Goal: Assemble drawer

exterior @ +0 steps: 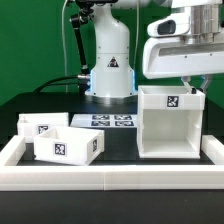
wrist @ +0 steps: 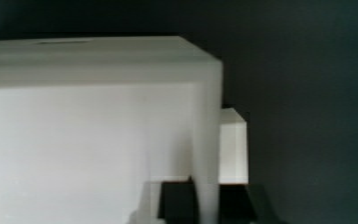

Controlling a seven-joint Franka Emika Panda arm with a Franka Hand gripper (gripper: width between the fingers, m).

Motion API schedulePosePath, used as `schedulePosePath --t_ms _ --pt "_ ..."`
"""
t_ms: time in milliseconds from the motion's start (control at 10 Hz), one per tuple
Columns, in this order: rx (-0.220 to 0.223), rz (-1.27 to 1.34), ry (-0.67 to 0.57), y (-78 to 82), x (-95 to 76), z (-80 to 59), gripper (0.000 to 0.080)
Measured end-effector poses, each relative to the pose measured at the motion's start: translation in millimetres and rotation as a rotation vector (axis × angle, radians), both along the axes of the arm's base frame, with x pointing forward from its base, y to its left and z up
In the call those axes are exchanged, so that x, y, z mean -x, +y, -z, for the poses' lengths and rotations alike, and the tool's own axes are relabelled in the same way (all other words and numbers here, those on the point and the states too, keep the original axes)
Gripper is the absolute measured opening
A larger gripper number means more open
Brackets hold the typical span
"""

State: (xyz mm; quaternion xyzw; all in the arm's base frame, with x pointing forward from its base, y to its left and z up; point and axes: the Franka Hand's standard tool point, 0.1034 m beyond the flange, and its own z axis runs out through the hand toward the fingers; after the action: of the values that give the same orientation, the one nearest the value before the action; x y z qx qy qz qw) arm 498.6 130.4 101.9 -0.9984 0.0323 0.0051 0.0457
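The tall white drawer housing (exterior: 168, 125) stands upright on the black table at the exterior view's right, its tag facing the camera. My gripper (exterior: 190, 84) is at the housing's top edge on the right side. In the wrist view the housing (wrist: 87, 120) fills most of the picture. My gripper (wrist: 211, 192) has its two black fingers on either side of a thin white wall of the housing and is closed on it. Two small open-top drawer boxes, one behind (exterior: 42, 126) and one in front (exterior: 66, 148), lie side by side at the exterior view's left.
The marker board (exterior: 105, 121) lies flat on the table between the small boxes and the housing. A low white border rail (exterior: 110, 178) runs along the table's front and sides. The arm's base (exterior: 108, 70) stands at the back centre.
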Motion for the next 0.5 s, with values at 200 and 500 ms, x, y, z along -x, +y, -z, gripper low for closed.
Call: schedulePosePath --t_ms 200,500 --pt "0.0 0.0 0.0 0.0 0.0 0.0 0.0038" --pt "-0.002 -0.007 -0.015 -13.8 -21.9 0.5 0.0038"
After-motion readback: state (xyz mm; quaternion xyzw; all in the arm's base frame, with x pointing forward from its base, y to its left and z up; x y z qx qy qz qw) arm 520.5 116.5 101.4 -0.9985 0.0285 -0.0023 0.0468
